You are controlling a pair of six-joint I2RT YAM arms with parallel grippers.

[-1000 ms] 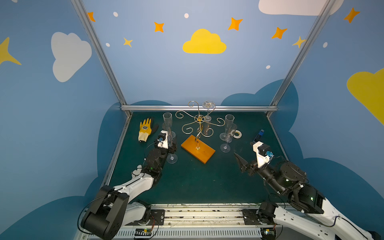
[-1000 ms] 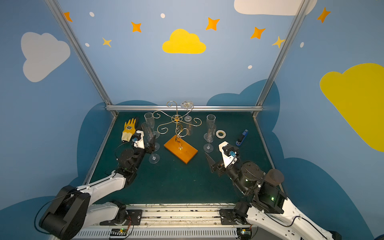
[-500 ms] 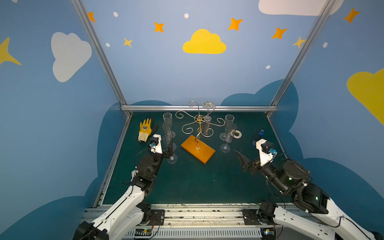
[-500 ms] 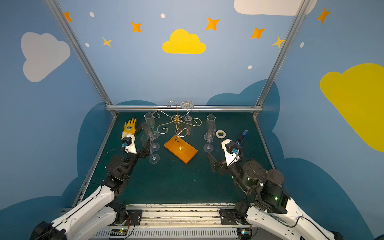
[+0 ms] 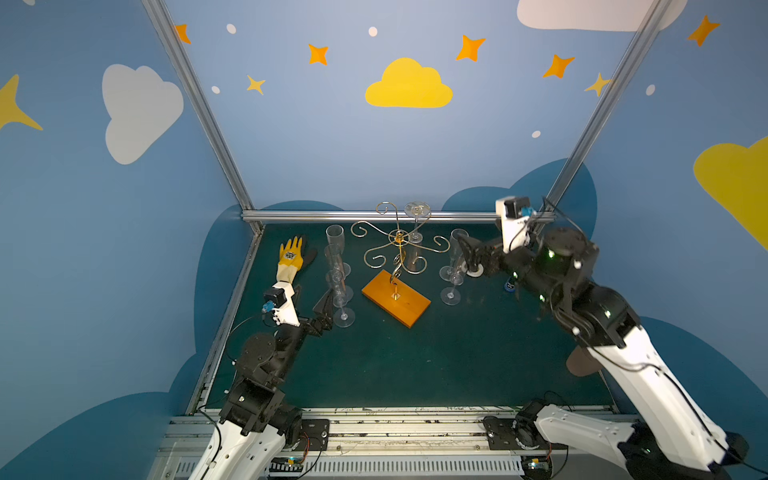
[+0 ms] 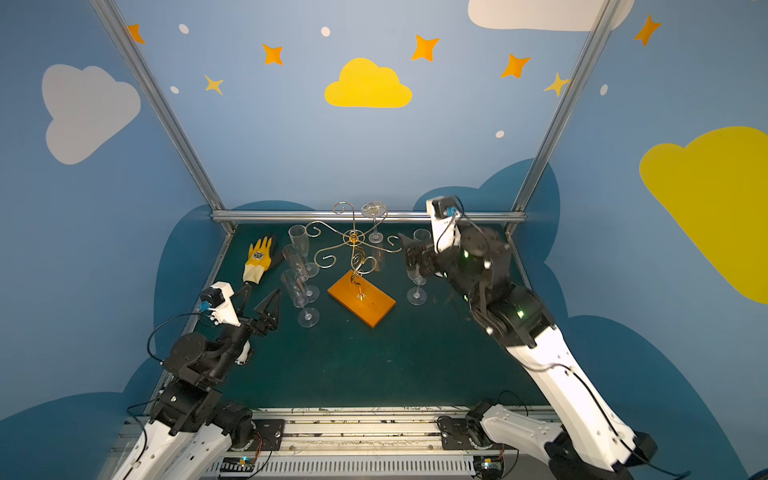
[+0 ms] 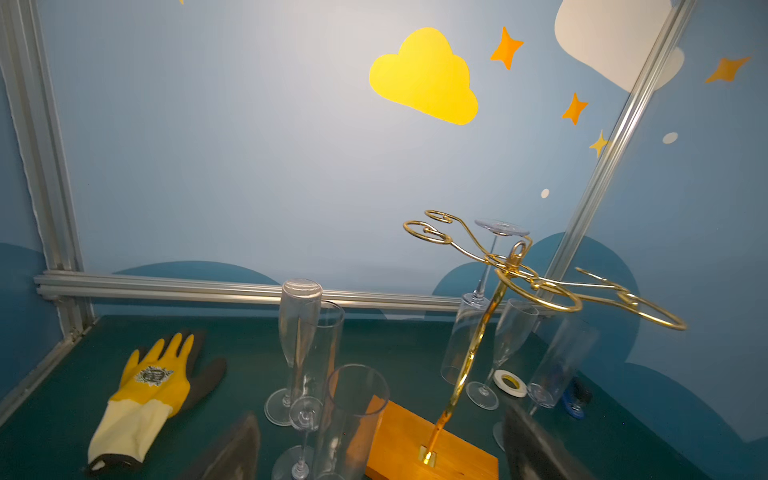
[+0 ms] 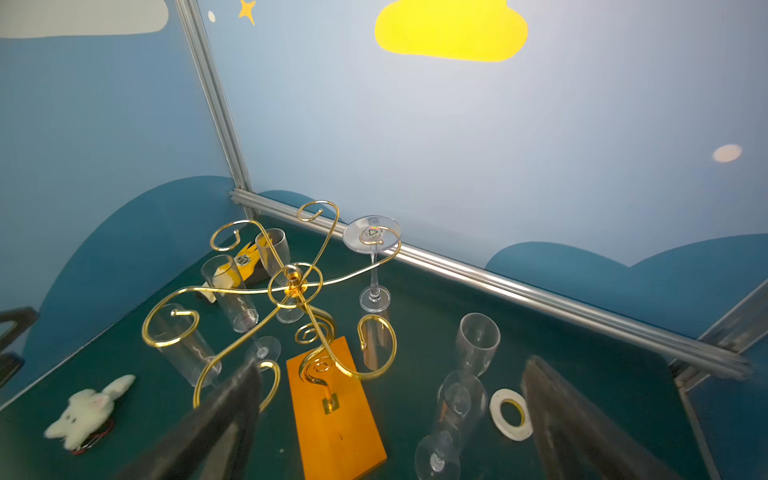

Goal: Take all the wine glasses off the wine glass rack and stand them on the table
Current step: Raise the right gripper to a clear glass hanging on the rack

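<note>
**Rack** (image 5: 395, 297): thin gold wire with curled arms, a twisted stem and a flat orange wooden base. It stood at the centre of both top views on dark green matting (image 5: 457, 365).

**Wine glass** (image 5: 417, 209): clear, hung bowl-down from a rear spiral with its round foot resting on the wire. It was at upper centre, by the aluminium rail (image 5: 311, 216).

**Left gripper** (image 6: 262, 290): lower left, black tapered fingers spread wide and empty, just beside a clear flute (image 6: 293, 286).

**Right gripper** (image 8: 390, 363): right of the rack, fingers spread wide and holding nothing. It was motion-blurred in both top views.

Wine glass (image 8: 375, 299) hangs inverted on upright gold wine glass rack (image 5: 411, 305).
</note>
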